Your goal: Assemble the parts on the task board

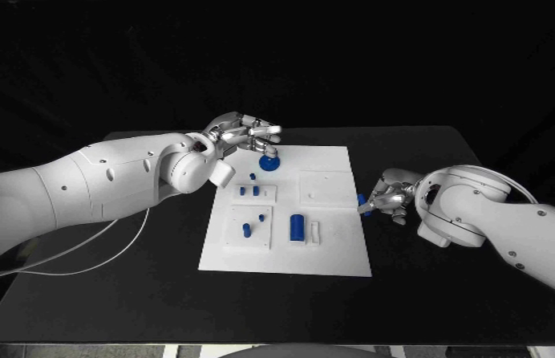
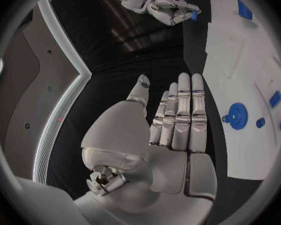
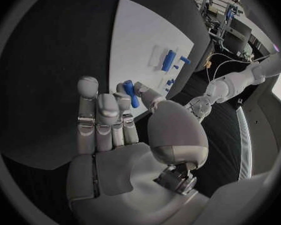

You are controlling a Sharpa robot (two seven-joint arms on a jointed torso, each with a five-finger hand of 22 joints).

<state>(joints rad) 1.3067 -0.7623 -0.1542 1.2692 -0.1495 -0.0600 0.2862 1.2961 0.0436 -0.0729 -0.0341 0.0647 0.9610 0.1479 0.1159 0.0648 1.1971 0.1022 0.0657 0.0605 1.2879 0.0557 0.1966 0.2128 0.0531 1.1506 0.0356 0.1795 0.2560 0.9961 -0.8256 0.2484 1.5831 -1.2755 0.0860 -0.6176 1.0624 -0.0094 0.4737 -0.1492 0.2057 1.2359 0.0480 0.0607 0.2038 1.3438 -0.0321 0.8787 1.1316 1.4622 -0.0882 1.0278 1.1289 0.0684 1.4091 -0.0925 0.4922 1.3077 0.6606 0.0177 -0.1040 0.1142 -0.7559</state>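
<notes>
While the flat white board (image 1: 335,254) lies on the matte black table (image 1: 139,286), the silver left hand (image 1: 243,132) hovers over its far edge, fingers straight, holding nothing. Beside the board's right edge, the right hand (image 1: 391,200) pinches a small blue peg (image 1: 363,203).

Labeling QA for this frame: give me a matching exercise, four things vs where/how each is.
Things:
1. left hand
2. right hand
3. round blue part
4. blue cylinder

States:
A. lies on the task board, near its middle
B. pinches a small blue part off the board's right edge
C. open, above the board's far left corner
D. on the board, just below the left hand's fingers

Pairs: 1-C, 2-B, 3-D, 4-A
</notes>
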